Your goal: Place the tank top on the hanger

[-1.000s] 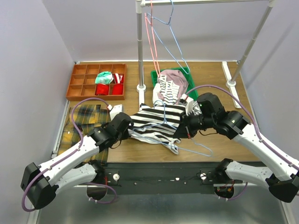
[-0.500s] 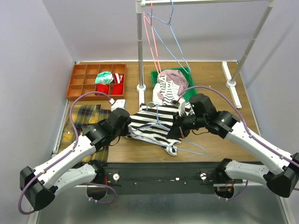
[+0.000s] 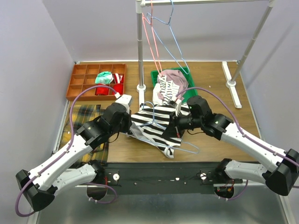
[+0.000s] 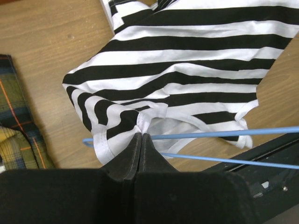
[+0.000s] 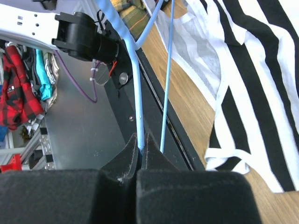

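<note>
The tank top [image 3: 156,127], with wide black and white stripes, lies bunched on the wooden table between my two grippers. My left gripper [image 3: 130,126] is shut on its white-trimmed edge at the left; the wrist view shows the hem pinched at the fingertips [image 4: 141,136]. The tank top [image 4: 187,60] spreads out beyond them. The light-blue wire hanger [image 3: 186,149] lies partly under the cloth, one corner poking out toward the near edge. My right gripper [image 3: 177,125] is shut on one hanger wire [image 5: 138,93], the tank top [image 5: 252,74] beside it.
A brown compartment tray [image 3: 82,84] with small cloths sits back left. A green basket [image 3: 155,74] holds a dusty-pink garment [image 3: 174,76] and patterned cloth. Plaid cloth [image 3: 85,116] lies left. A rack pole [image 3: 139,46] carries red hangers [image 3: 150,37] and a blue one [image 3: 174,35].
My right gripper has moved left with the hanger, whose near corner slid left. My left arm has shifted slightly back and up, still gripping the tank top, which is more bunched.
</note>
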Controlling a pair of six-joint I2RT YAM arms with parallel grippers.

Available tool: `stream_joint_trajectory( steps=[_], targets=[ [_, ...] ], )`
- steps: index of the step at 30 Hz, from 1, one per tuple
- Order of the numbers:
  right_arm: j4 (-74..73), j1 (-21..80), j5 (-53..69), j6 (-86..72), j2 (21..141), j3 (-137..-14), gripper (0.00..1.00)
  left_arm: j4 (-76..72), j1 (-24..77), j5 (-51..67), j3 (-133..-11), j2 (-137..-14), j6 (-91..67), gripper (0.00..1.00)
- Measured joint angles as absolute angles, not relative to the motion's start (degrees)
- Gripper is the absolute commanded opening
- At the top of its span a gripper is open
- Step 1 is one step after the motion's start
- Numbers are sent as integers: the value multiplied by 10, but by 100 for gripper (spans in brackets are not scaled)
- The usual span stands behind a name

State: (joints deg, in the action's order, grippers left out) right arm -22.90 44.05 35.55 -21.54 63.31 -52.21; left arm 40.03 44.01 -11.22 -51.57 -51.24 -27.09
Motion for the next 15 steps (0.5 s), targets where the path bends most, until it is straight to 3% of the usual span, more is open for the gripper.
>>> stream_joint_trajectory(
  steps=[15],
  targets=[
    [-40, 473, 325, -244, 690, -461, 1, 371, 440, -70, -516, -496, -243, 6]
  ],
)
